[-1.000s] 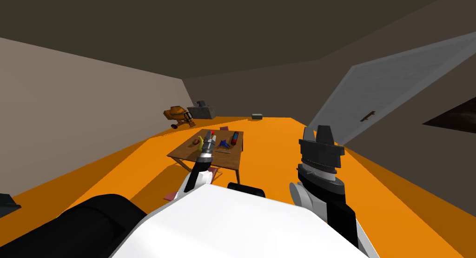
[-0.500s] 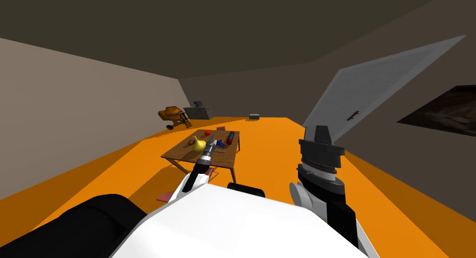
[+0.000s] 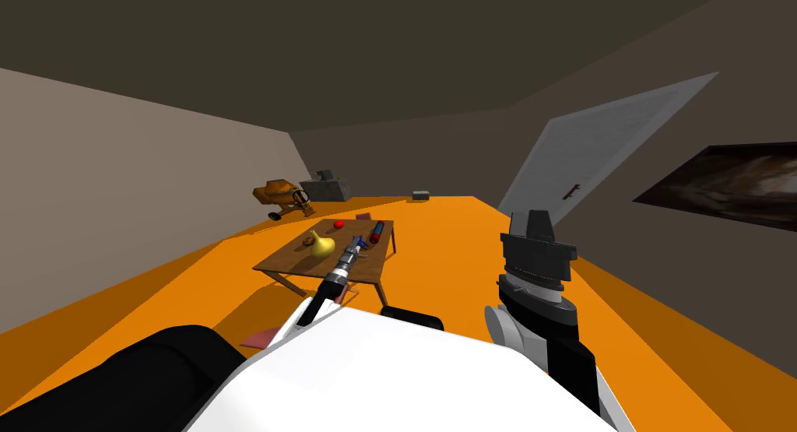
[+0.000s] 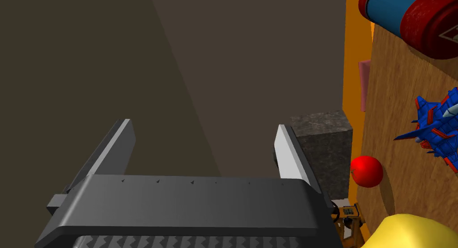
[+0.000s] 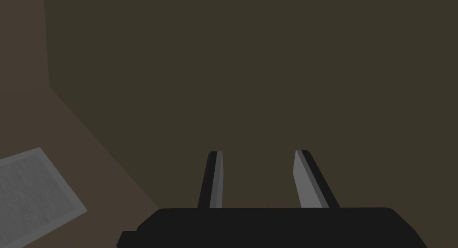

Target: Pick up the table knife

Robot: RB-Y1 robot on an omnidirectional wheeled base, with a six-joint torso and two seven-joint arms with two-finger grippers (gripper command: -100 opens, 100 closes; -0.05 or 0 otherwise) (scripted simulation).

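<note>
A low wooden table (image 3: pixel 292 261) stands ahead on the orange floor. My left gripper (image 3: pixel 359 240) reaches out over it, open with nothing between its fingers (image 4: pixel 203 124). Just beside it lie a blue and red toy plane (image 4: pixel 436 127), a red apple (image 4: pixel 366 171), a yellow pear (image 3: pixel 323 245) and a blue cylinder with red ends (image 3: pixel 376 232). A thin pale sliver (image 3: pixel 363 256) next to my left wrist may be the table knife; I cannot tell for sure. My right gripper (image 3: pixel 539 221) is held up at my right, away from the table, open and empty (image 5: pixel 258 152).
An orange machine (image 3: pixel 276 197) and a grey stone block (image 3: pixel 325 188) stand by the far wall. A small grey box (image 3: pixel 421 194) lies on the floor further back. A grey door (image 3: pixel 599 151) is on the right wall. Pink pieces (image 3: pixel 261 338) lie by the table.
The whole view has swung, so the table sits further left and a little nearer. My left gripper now lies right of the yellow pear instead of over it.
</note>
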